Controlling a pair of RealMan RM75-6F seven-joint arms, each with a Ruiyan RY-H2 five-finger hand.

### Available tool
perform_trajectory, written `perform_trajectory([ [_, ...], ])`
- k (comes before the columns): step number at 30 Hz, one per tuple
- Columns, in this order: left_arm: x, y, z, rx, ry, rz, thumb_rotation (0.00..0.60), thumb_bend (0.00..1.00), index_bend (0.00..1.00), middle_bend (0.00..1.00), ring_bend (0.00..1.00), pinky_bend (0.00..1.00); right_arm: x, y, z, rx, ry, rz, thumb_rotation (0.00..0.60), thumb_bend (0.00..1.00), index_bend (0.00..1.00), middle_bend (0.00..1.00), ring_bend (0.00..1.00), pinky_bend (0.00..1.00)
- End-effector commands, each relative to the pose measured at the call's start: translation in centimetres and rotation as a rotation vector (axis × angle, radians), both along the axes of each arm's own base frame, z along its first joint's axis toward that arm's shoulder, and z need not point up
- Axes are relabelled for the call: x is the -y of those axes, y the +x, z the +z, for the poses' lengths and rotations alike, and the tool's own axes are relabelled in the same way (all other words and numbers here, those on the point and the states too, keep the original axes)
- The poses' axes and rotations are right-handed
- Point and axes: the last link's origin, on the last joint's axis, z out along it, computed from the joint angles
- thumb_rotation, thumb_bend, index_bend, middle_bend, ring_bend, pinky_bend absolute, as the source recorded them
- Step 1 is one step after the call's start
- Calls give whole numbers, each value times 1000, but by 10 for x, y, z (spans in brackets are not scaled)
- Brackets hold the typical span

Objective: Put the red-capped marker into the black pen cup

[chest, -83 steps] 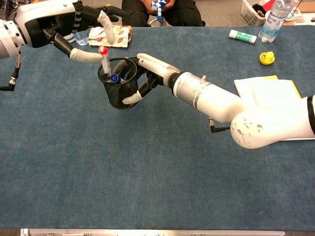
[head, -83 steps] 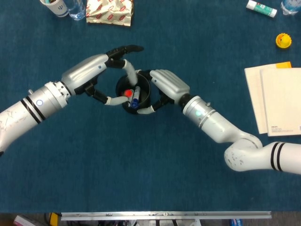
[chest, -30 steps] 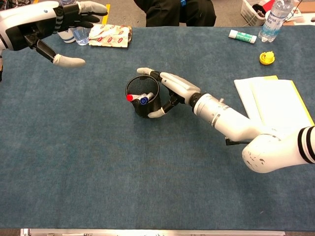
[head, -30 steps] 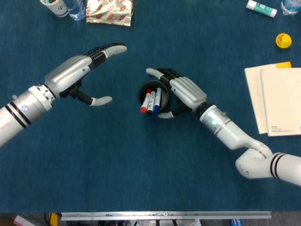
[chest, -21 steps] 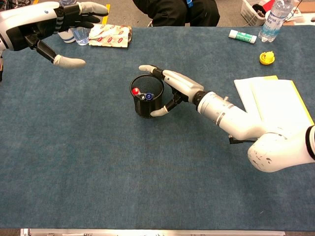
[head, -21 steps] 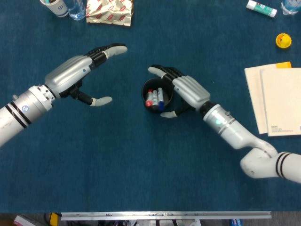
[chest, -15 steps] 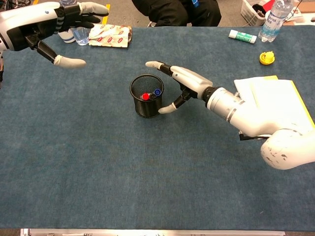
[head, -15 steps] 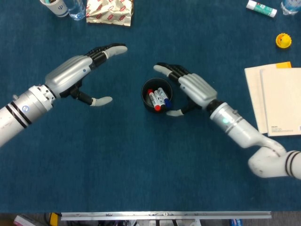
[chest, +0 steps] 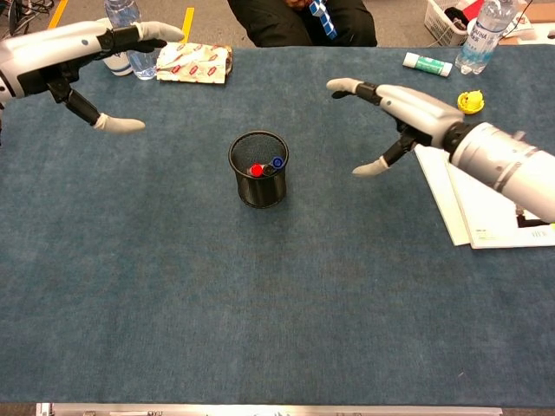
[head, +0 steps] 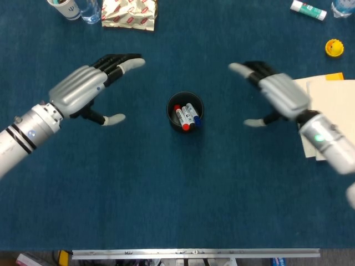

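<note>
The black mesh pen cup (head: 185, 112) (chest: 257, 170) stands upright mid-table. Inside it lies the red-capped marker (head: 180, 117) (chest: 256, 170) beside a blue-capped marker (head: 192, 115) (chest: 276, 162). My left hand (head: 89, 87) (chest: 82, 54) hovers to the cup's left with fingers spread, holding nothing. My right hand (head: 274, 95) (chest: 401, 113) is off to the cup's right, well apart from it, fingers spread and empty.
A patterned snack packet (head: 130, 13) (chest: 192, 63), a water bottle (chest: 125, 35) and a paper cup (head: 65, 8) sit at the far left. At the right lie paper sheets (head: 328, 117) (chest: 482, 186), a yellow toy (head: 334, 47) (chest: 469, 102), a glue stick (head: 308, 10) (chest: 427, 63) and a bottle (chest: 480, 35).
My right hand let go of the pen cup and drew away to the right. My left hand shifted slightly left. The cup with the markers stays put.
</note>
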Motion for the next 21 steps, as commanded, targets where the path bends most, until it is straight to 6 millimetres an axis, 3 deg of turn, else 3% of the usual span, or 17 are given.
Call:
perform_trajectory([
  [1, 5, -21, -9, -54, 127, 42, 600, 246, 98, 11, 0, 1, -7, -19, 34, -59, -67, -61, 600, 137, 160, 199, 87, 41],
  [5, 7, -41, -10, -125, 299, 82, 600, 246, 156, 67, 19, 63, -13, -37, 61, -128, -164, -88, 600, 266, 320, 305, 191, 109],
  [8, 12, -55, -9, -171, 395, 139, 600, 246, 172, 73, 23, 68, -21, -49, 77, -190, -223, -102, 600, 331, 373, 348, 243, 155],
  [15, 37, -82, 6, -277, 585, 261, 600, 246, 181, 81, 24, 68, -46, -67, 108, -311, -346, -118, 600, 369, 409, 365, 273, 172],
  [21, 71, -104, 15, -337, 672, 374, 600, 246, 181, 80, 23, 68, -72, -81, 124, -342, -435, -150, 600, 368, 409, 365, 273, 172],
])
